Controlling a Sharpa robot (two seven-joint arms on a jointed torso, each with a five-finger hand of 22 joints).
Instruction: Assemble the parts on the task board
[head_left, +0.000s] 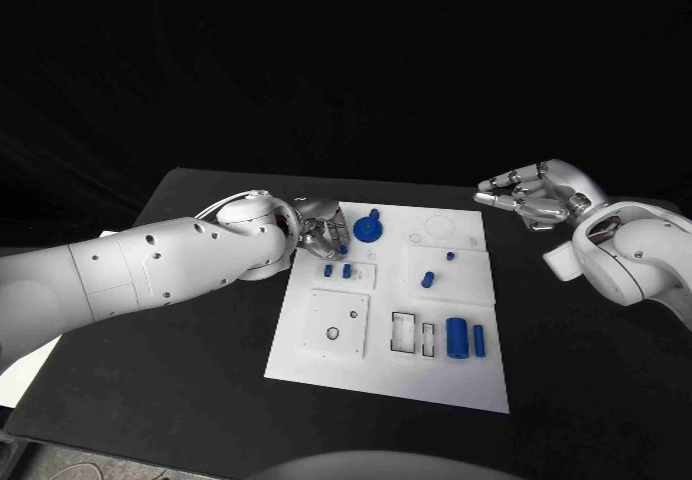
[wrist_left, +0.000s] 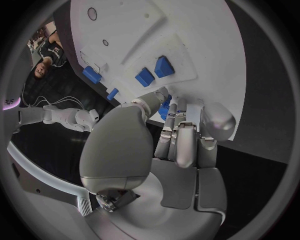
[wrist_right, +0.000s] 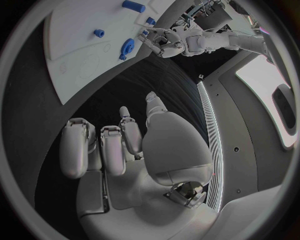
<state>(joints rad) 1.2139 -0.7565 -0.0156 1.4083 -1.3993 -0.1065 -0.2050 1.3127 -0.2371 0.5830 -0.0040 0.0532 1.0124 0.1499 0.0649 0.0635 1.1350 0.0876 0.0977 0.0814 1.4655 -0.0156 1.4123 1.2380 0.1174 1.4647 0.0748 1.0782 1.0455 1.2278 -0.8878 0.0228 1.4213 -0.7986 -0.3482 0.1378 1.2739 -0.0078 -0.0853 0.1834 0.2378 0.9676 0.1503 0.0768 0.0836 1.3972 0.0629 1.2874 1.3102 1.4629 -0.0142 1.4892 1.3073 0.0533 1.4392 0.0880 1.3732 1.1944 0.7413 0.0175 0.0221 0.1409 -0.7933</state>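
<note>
The white task board (head_left: 433, 385) lies in the middle of the black table. My left hand (head_left: 320, 236) hovers over the board's far left edge; in the left wrist view its thumb and fingers (wrist_left: 181, 135) are near a small blue part (wrist_left: 165, 107). A blue gear-like part (head_left: 368, 229) stands just right of that hand. Two small blue pegs (head_left: 336, 270) sit below it, and other pegs (head_left: 427, 280) lie mid-board. A blue cylinder (head_left: 456, 338) and a thinner blue piece (head_left: 479, 340) lie at the near right. My right hand (head_left: 531, 197) hovers past the board's far right corner, fingers curled, holding nothing.
The board has a square plate (head_left: 338, 324) with holes and two rectangular slots (head_left: 410, 332) near its front. A white sheet (head_left: 26, 372) lies at the table's left edge. Bare black table (head_left: 173, 400) surrounds the board.
</note>
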